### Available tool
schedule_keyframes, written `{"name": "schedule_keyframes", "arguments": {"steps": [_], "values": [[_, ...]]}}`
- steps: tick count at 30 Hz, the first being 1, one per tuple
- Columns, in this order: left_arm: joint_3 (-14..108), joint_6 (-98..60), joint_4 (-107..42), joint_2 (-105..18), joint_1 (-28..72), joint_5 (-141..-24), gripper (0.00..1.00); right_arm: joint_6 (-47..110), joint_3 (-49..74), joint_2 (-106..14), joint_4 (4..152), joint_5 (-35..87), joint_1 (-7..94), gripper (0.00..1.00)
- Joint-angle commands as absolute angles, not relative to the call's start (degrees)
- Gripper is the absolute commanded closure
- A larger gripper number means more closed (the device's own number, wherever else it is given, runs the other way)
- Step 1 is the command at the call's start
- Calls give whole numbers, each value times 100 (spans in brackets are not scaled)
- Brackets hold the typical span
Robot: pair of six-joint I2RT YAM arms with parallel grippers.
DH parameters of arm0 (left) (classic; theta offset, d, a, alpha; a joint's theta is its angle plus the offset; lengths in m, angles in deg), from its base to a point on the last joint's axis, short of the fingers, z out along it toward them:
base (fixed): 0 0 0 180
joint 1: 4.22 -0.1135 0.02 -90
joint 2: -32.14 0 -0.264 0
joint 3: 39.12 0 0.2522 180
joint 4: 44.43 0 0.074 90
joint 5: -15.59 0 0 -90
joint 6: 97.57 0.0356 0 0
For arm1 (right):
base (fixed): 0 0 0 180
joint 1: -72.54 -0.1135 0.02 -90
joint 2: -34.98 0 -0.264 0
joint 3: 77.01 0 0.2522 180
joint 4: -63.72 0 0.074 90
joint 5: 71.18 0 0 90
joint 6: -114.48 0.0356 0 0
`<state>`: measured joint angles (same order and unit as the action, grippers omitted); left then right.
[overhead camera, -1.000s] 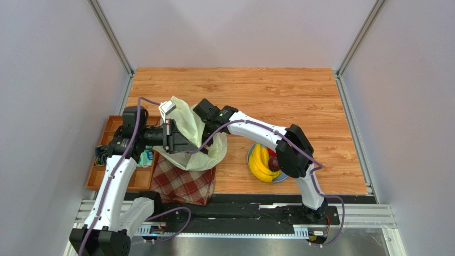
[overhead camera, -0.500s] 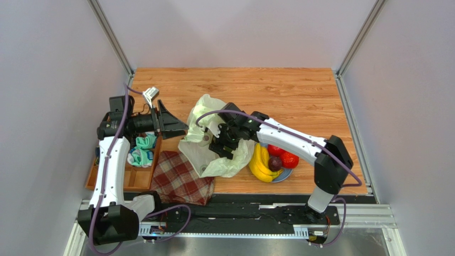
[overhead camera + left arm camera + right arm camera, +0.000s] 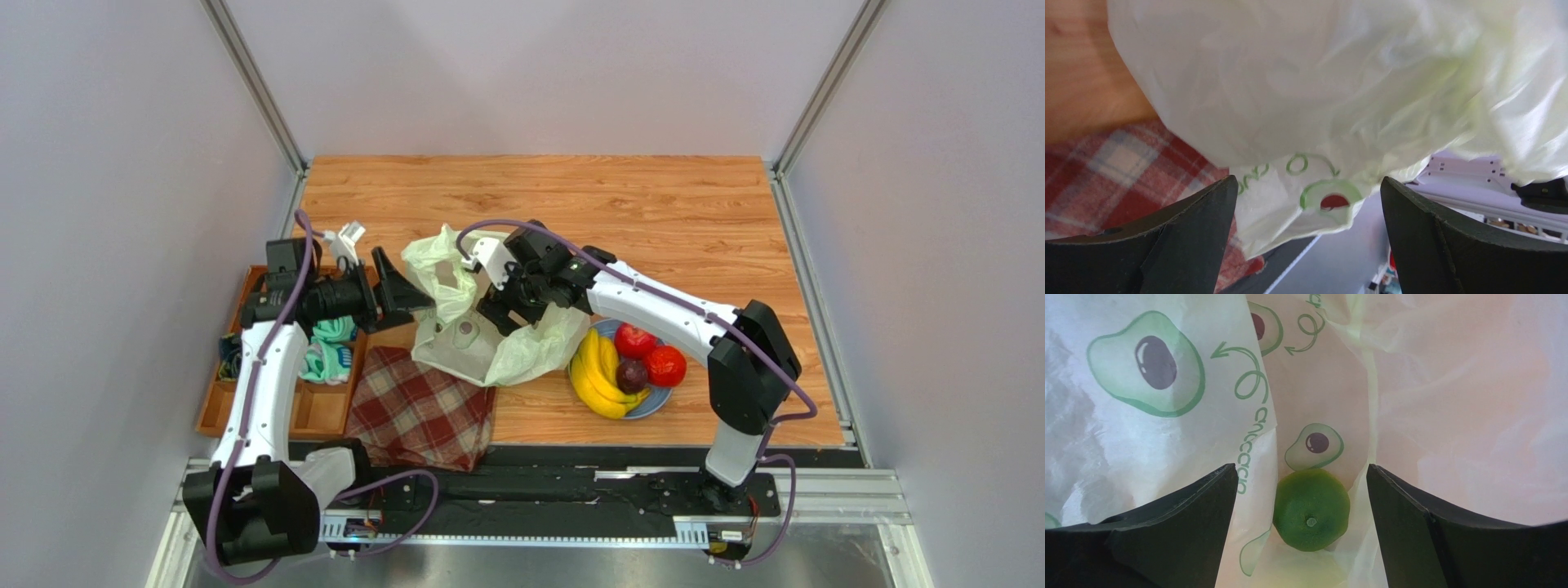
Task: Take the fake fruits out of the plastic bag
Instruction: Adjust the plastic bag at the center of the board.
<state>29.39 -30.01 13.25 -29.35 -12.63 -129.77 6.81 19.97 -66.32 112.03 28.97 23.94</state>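
Observation:
The pale yellow-green plastic bag (image 3: 472, 333) lies crumpled on the table, partly over the plaid cloth. My right gripper (image 3: 505, 306) reaches into its mouth, jaws open. In the right wrist view a green round fruit (image 3: 1312, 509) rests deep in the bag (image 3: 1137, 435), just beyond the open right gripper (image 3: 1301, 468) and untouched. My left gripper (image 3: 409, 292) stands open just left of the bag and holds nothing. The bag (image 3: 1321, 92) fills the left wrist view ahead of the left gripper (image 3: 1309, 181). A banana bunch (image 3: 594, 377), two red fruits (image 3: 634, 341) and a dark purple one (image 3: 631, 374) lie on the blue plate (image 3: 653, 402).
A red plaid cloth (image 3: 417, 419) lies at the near edge under the bag's corner, and it shows as the cloth (image 3: 1100, 165) in the left wrist view. A wooden tray (image 3: 264, 410) holding teal items (image 3: 325, 349) sits at the far left. Grey walls enclose the table.
My left gripper opened, let go of the bag and drew back left. The bag shifted right. My right gripper moved right and still reaches into the bag's mouth.

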Motion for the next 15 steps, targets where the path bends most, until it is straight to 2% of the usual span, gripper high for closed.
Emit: {"name": "schedule_keyframes", "arguments": {"steps": [1,4,8,14,15], "values": [[2170,-3367,582,-2306,-1292,-13023,5,971,2103,-6645,11202,3147,2534,19],[1528,-3788,-129,-2138,-1275,-12724,4,1015,2165,-6706,11203,3314,2561,20],[1306,-4096,-832,-2847,-1170,-12249,4,1077,2086,-6672,11132,3534,2561,20],[1041,-5440,-3724,-4287,-836,-12810,4,892,2103,-6750,11273,3692,2561,20],[1189,-5737,-3970,-4448,-818,-12968,15,892,2156,-6768,11290,3684,2561,20]]}}
